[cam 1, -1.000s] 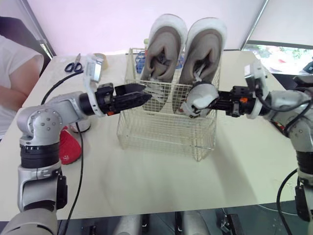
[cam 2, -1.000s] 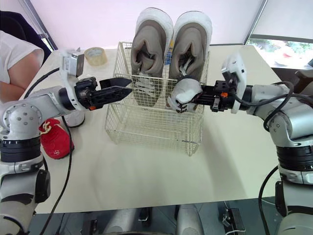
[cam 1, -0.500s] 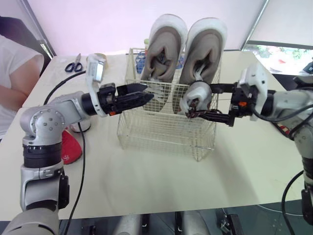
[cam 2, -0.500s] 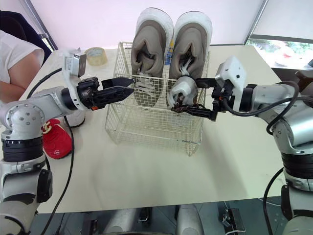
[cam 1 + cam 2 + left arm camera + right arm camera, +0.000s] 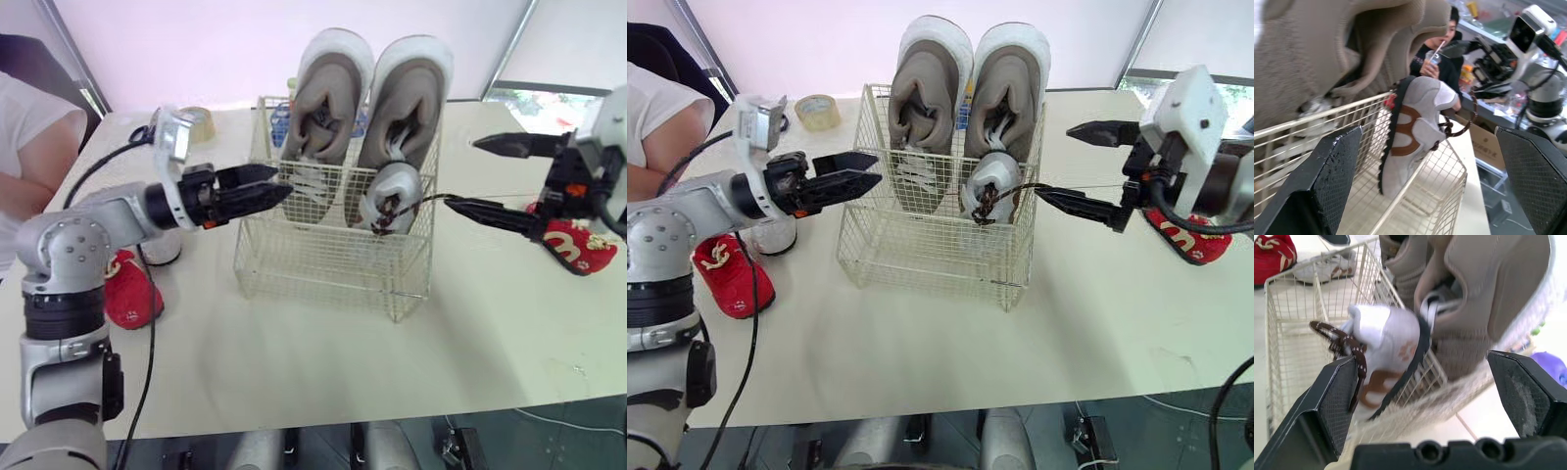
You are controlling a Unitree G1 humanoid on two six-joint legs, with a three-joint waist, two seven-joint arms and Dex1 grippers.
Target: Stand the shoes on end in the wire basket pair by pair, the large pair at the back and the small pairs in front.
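Observation:
Two large taupe shoes (image 5: 328, 93) (image 5: 407, 98) stand on end along the back of the wire basket (image 5: 323, 279). A small grey shoe (image 5: 392, 196) with brown laces stands in front of the right one, and its lace hangs over the rim. My right gripper (image 5: 462, 173) is open just right of the basket, with that shoe's lace still on its lower finger. My left gripper (image 5: 284, 181) is open at the basket's left rim, holding nothing. The small shoe (image 5: 1415, 127) appears between the fingers in the left wrist view, and the same small shoe (image 5: 1391, 342) in the right wrist view.
One red shoe (image 5: 127, 294) lies on the table at the left, and another red shoe (image 5: 568, 240) lies at the right. A tape roll (image 5: 818, 110) sits at the back left. A person's white sleeve (image 5: 29, 147) is at the left edge. Another small white shoe (image 5: 1327, 267) lies left of the basket.
My right gripper opened, let go of the small grey shoe and drew back to the right. The shoe stays standing in the basket. My left gripper drew back slightly to the left.

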